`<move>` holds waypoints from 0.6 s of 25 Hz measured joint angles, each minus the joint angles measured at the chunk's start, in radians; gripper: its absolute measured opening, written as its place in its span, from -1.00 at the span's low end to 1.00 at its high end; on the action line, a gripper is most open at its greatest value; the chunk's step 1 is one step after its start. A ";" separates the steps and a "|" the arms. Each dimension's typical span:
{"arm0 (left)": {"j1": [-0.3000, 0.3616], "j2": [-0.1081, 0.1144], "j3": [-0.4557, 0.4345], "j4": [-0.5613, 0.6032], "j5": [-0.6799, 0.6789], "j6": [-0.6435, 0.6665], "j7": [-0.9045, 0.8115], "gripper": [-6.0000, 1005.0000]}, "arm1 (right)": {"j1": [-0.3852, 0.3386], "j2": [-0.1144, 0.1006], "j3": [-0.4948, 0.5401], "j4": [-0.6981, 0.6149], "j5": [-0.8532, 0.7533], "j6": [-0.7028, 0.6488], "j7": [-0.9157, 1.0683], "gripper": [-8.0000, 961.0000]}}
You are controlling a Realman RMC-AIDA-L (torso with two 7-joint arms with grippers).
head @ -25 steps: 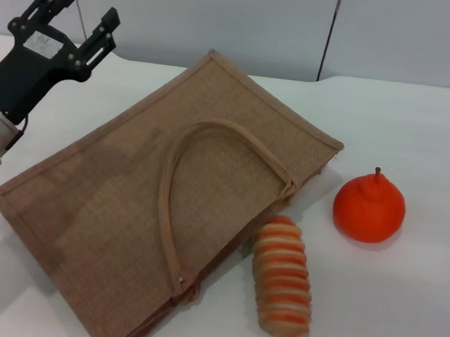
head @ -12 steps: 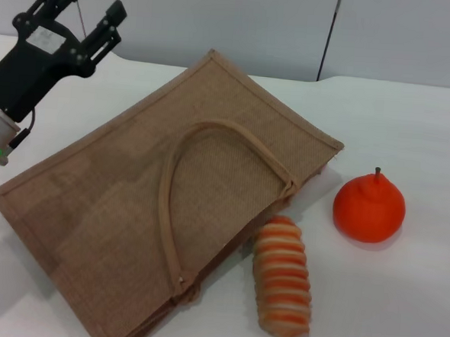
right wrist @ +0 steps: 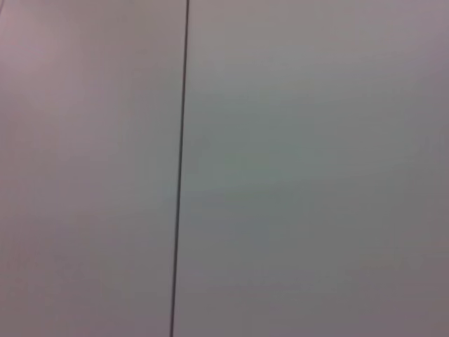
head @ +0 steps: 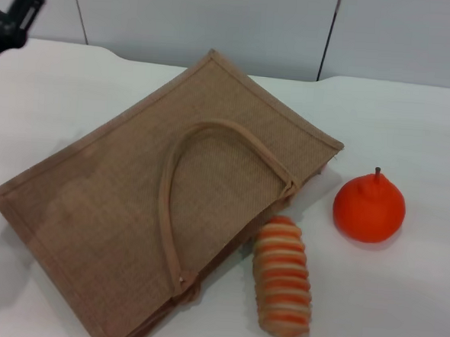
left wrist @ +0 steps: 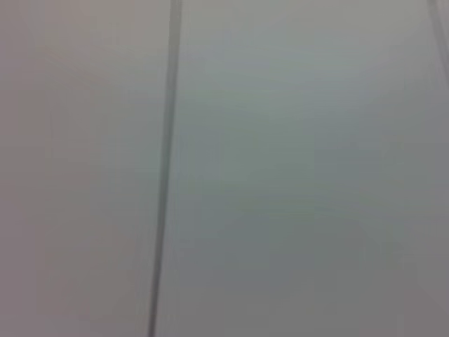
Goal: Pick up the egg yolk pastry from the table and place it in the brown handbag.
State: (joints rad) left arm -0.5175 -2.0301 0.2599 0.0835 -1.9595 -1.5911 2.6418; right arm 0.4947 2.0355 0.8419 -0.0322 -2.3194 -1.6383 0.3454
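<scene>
The brown handbag [head: 162, 203] lies flat on the white table, its curved loop handle [head: 202, 175] resting on top. The egg yolk pastry is not in view in any picture. Only a black part of my left gripper [head: 17, 11] shows at the top left corner of the head view, raised above and behind the bag's far left side. My right gripper is out of view. Both wrist views show only a plain grey wall with a dark seam.
A long orange-striped bread roll [head: 282, 279] lies by the bag's near right edge. An orange round fruit-shaped piece with a stem [head: 368, 207] stands to its right. The white table [head: 410, 134] runs back to a grey panelled wall [head: 218, 23].
My left arm has lifted up and away to the upper left, from beside the bag's left corner almost out of the head view. The bag, roll and orange piece have not moved.
</scene>
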 joint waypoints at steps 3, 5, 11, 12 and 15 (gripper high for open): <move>0.004 0.001 -0.001 -0.016 -0.030 -0.006 0.001 0.41 | -0.002 0.000 0.013 -0.001 0.000 0.002 0.000 0.84; 0.005 0.001 -0.001 -0.018 -0.032 -0.007 0.003 0.41 | -0.003 0.000 0.019 -0.003 0.000 0.003 0.002 0.84; 0.004 0.000 -0.001 -0.018 -0.036 0.000 -0.001 0.41 | -0.003 0.002 0.037 -0.011 0.000 0.025 0.006 0.84; 0.004 0.000 -0.001 -0.018 -0.038 0.003 -0.001 0.41 | -0.003 0.002 0.048 -0.010 0.000 0.035 0.007 0.84; 0.004 0.001 -0.002 -0.019 -0.042 0.005 0.000 0.41 | -0.002 0.002 0.073 -0.010 0.000 0.049 0.008 0.84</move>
State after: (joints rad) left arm -0.5133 -2.0295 0.2581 0.0644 -2.0018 -1.5858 2.6413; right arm 0.4924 2.0371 0.9151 -0.0426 -2.3192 -1.5889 0.3539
